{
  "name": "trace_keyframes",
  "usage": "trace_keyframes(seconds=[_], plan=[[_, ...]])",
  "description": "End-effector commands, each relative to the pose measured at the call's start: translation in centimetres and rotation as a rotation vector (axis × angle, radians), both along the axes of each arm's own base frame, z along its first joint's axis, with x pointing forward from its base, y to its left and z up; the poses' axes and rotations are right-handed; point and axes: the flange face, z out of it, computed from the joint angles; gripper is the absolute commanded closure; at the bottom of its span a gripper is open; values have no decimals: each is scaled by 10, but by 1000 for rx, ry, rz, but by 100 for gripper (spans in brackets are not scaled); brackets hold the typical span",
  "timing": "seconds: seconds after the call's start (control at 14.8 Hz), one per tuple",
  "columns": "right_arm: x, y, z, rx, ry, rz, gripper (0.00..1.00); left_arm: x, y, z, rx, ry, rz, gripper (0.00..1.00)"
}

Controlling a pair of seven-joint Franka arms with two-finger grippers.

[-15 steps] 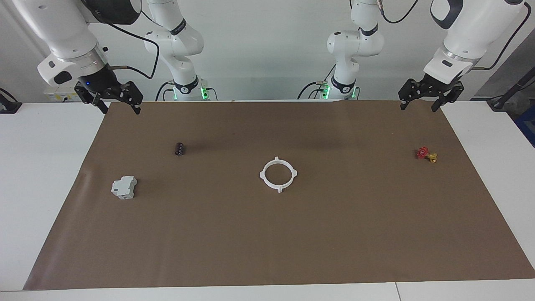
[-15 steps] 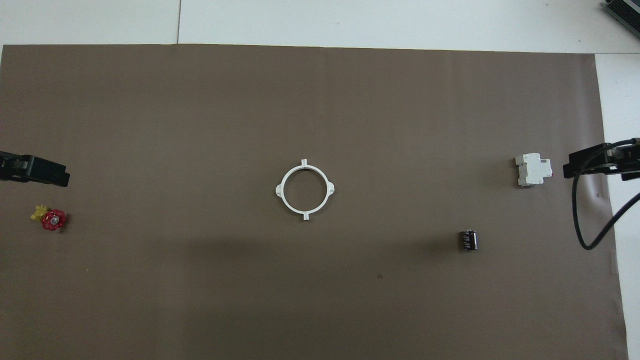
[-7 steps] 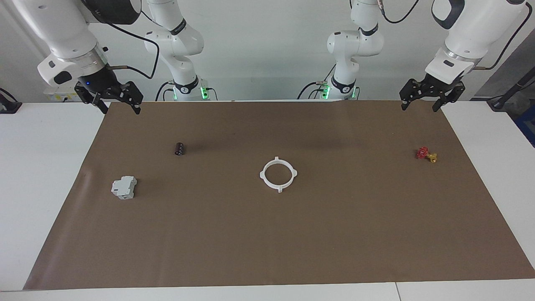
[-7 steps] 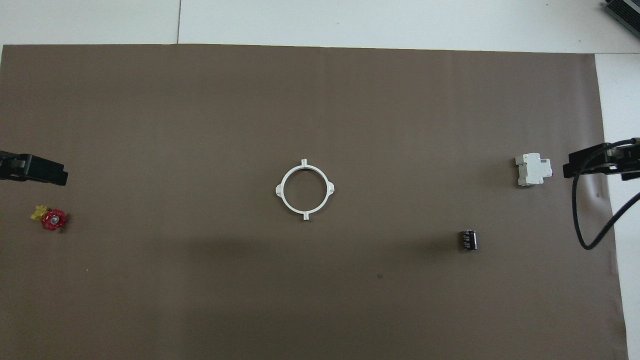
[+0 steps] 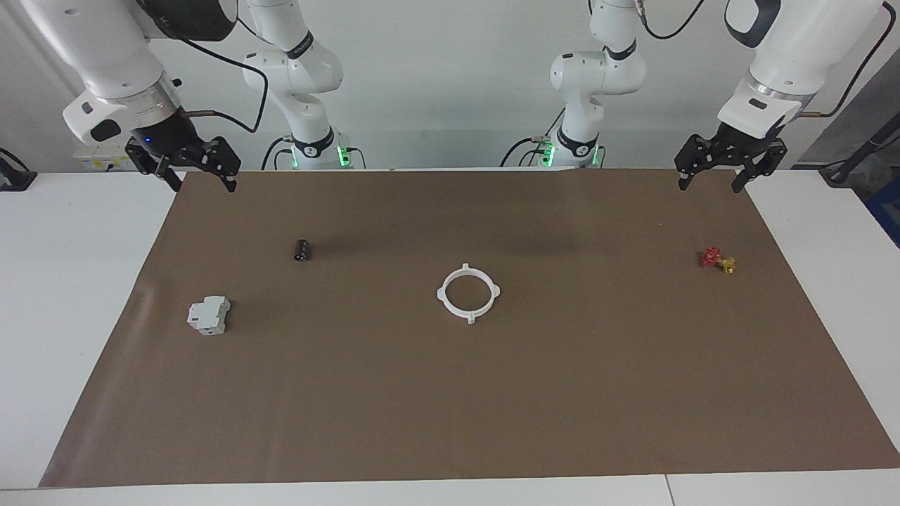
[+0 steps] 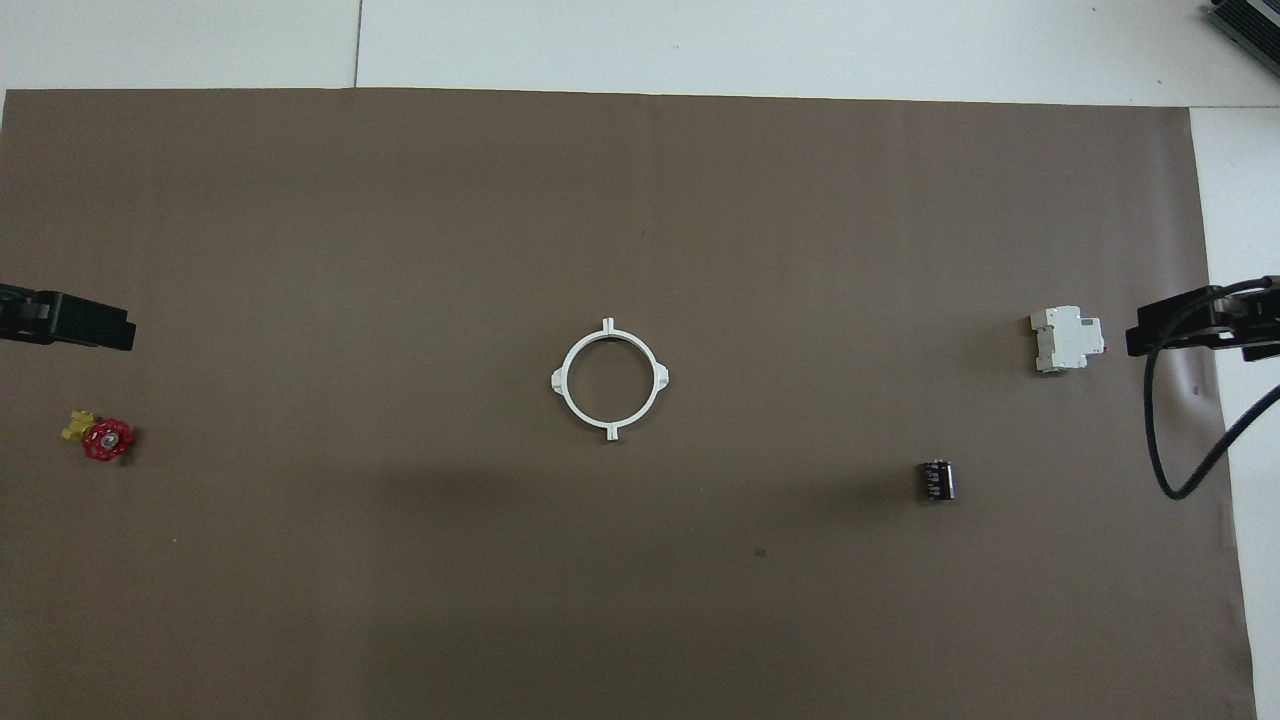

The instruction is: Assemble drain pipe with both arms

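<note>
— Moved since a second ago? Only left hand (image 5: pixel 711 180), shifted slightly away from the robots' side; fingers apart, holding nothing.
— Right hand (image 5: pixel 201 180)?
— Waiting over mat's side edge, open, empty.
— Drain pipe (image 5: pixel 468 293)?
— One closed ring, mid-mat; from it, valve (image 5: pixel 718 259) at three o'clock in facing view.

The ring (image 5: pixel 468 294) lies mid-mat (image 5: pixel 450 407). From the ring, the block (image 5: pixel 209 315) and the cylinder (image 5: pixel 302 250) sit toward the right arm's end, the cylinder nearer the robots; the valve (image 5: pixel 718 260) lies toward the left arm's end.
</note>
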Motion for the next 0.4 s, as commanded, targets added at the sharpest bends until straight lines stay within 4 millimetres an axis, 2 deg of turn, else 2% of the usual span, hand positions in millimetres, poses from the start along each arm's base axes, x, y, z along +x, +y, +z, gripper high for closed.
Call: trace_keyframes(seconds=[0.0, 0.34], plan=[[-1, -1, 3, 3, -14, 15, 0, 1, 2, 0, -9, -20, 9, 0], [-1, -1, 3, 3, -14, 15, 0, 3, 3, -3, -10, -31, 11, 0]])
